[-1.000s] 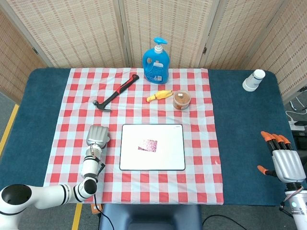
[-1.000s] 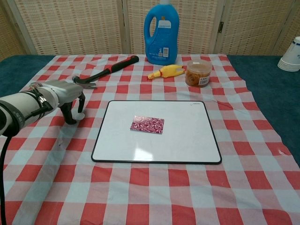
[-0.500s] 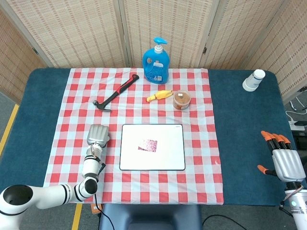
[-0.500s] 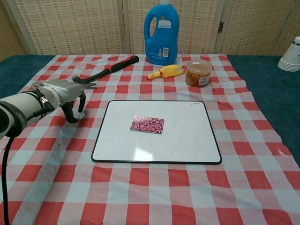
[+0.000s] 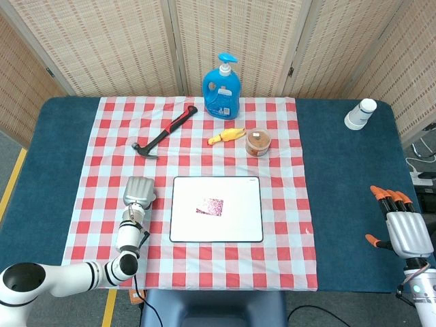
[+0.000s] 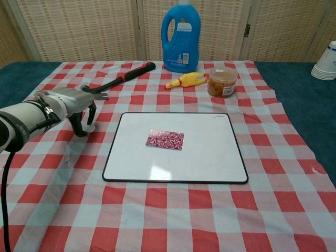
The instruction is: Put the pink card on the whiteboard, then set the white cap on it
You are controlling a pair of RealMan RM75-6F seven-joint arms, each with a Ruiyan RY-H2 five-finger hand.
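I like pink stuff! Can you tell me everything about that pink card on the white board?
The pink card is a small flat rectangle with a swirly pink, dark red and white pattern, a bit like candy. It looks thin, like paper or card. It lies flat near the middle of the whiteboard, slightly left of center, its long side running left to right and turned just a little. Only the board touches it. Nothing sits on top of it, and neither robot hand is near it.
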